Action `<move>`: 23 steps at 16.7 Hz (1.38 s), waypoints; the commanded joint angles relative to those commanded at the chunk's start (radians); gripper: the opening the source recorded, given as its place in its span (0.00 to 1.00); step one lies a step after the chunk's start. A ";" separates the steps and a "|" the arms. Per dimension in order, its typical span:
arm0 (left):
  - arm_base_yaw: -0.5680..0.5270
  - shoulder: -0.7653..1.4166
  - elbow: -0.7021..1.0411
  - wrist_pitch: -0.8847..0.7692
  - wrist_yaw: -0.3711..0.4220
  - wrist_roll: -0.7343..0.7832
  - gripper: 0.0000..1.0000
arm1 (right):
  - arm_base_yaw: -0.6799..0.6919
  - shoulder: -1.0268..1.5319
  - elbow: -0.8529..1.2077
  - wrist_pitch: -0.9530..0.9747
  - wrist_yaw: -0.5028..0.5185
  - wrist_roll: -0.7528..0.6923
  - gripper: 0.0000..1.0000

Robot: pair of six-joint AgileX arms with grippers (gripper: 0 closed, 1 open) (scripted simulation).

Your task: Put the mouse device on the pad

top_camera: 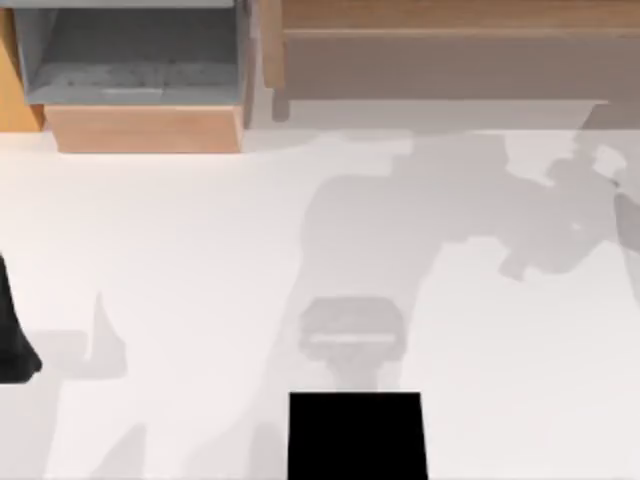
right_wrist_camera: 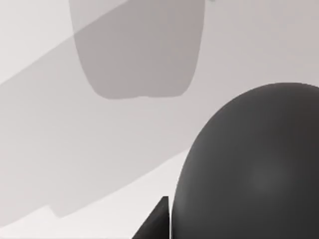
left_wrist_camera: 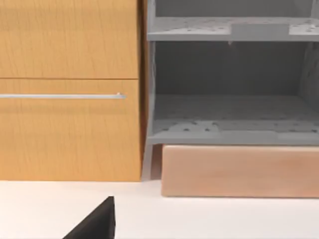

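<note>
Ok so in the top view, the left arm point(top_camera: 12, 330) is just a dark shape parked at about 8 o'clock, right on the edge of the white table point(top_camera: 200, 260). Its wrist view catches one black wedge of the left gripper point(left_wrist_camera: 97, 224) low over the table. That's all I get, so I honestly can't tell how far open it is or whether it has anything. That camera looks straight at an orange wood cabinet point(left_wrist_camera: 70, 89) with a thin silver handle point(left_wrist_camera: 62, 96), and next to it a grey open shelf unit point(top_camera: 135, 55) sitting on a pale wooden base point(top_camera: 145, 130). From above, those are up at 11 o'clock. A long wooden box point(top_camera: 450, 50) runs along the back from 12 to 1 o'clock. The black pad point(top_camera: 357, 435) is flat at 6 o'clock, touching the near edge, with nothing on it. The mouse point(right_wrist_camera: 249, 169) is a big dark rounded dome in the right wrist view, right up against a black bit of the right gripper point(right_wrist_camera: 154, 224), with white table and grey shadows behind it. Can't tell if it's actually clamped or how wide that gripper is.
</note>
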 joint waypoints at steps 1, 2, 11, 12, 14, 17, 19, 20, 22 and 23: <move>0.000 0.000 0.000 0.000 0.000 0.000 1.00 | 0.000 0.000 0.000 0.000 0.000 0.000 0.00; 0.000 0.000 0.000 0.000 0.000 0.000 1.00 | 0.002 0.003 -0.002 0.002 0.000 0.002 0.00; 0.000 0.000 0.000 0.000 0.000 0.000 1.00 | 0.044 -0.018 -0.046 0.018 -0.005 0.320 0.00; 0.000 0.000 0.000 0.000 0.000 0.000 1.00 | 0.056 -0.023 -0.057 0.023 -0.006 0.400 0.00; 0.000 0.000 0.000 0.000 0.000 0.000 1.00 | 0.084 -0.036 -0.082 0.033 -0.009 0.582 0.00; 0.000 0.000 0.000 0.000 0.000 0.000 1.00 | 0.138 -0.059 -0.125 0.050 -0.013 0.899 0.00; 0.000 0.000 0.000 0.000 0.000 0.000 1.00 | 0.180 -0.076 -0.158 0.064 -0.015 1.139 0.00; 0.000 0.000 0.000 0.000 0.000 0.000 1.00 | 0.204 -0.086 -0.176 0.071 -0.016 1.266 0.00; 0.000 0.000 0.000 0.000 0.000 0.000 1.00 | 0.254 -0.105 -0.212 0.086 -0.019 1.529 0.00; 0.000 0.000 0.000 0.000 0.000 0.000 1.00 | 0.281 -0.115 -0.231 0.094 -0.020 1.664 0.00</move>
